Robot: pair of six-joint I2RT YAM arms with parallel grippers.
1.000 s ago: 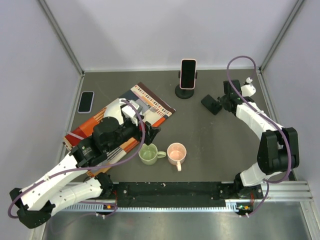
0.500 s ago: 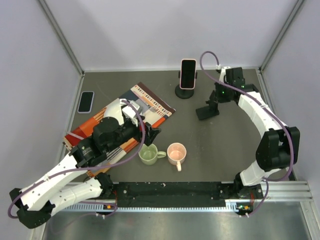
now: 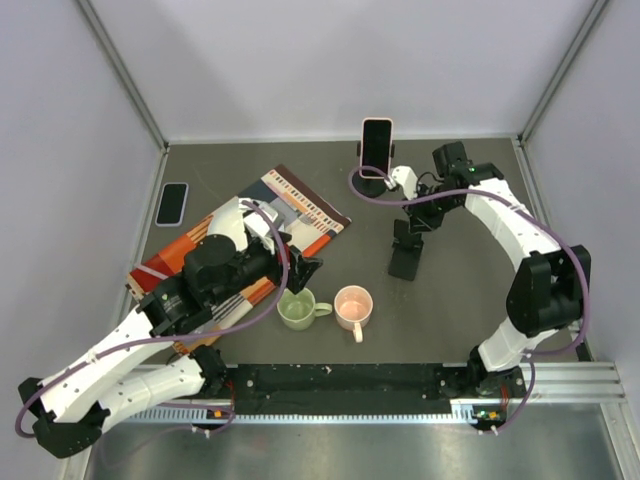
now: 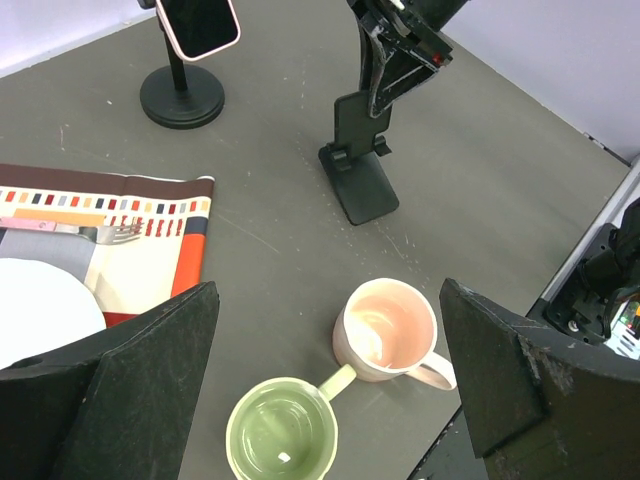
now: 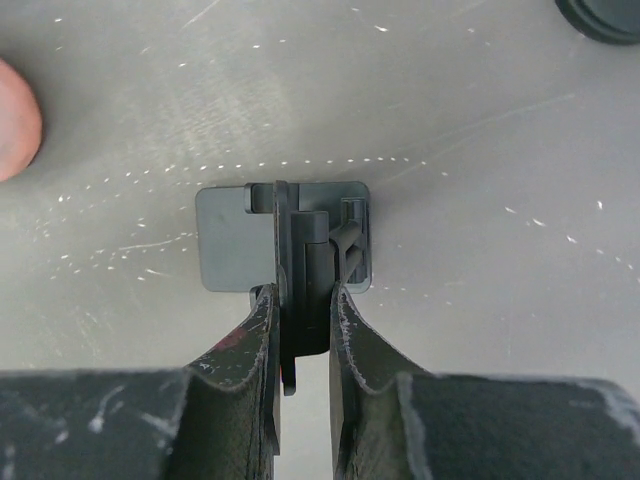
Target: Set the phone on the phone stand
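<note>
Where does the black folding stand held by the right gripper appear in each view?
Top external: the black folding stand is right of centre, gripped by the right gripper.
Left wrist: stand at upper middle.
Right wrist: stand at centre, between the fingers.
Shared landmark: the pink mug.

Seen from above, the left arm [image 3: 215,270] covers the near half of the striped magazine [image 3: 300,205] by the bench's left edge. Whether the white plate [image 4: 40,320] on it is real or printed cannot be told. The picture's left edge and the left fingers [image 4: 120,390] cut it off. The pink-cased phone [image 4: 200,25] loses its top to the upper edge. From the right wrist, the pink mug [image 5: 15,115] is a sliver at the left edge. The round base [image 5: 600,15] is a corner fragment, and the black folding stand [image 5: 225,235] has its upright hidden between the right fingers [image 5: 240,360].
</note>
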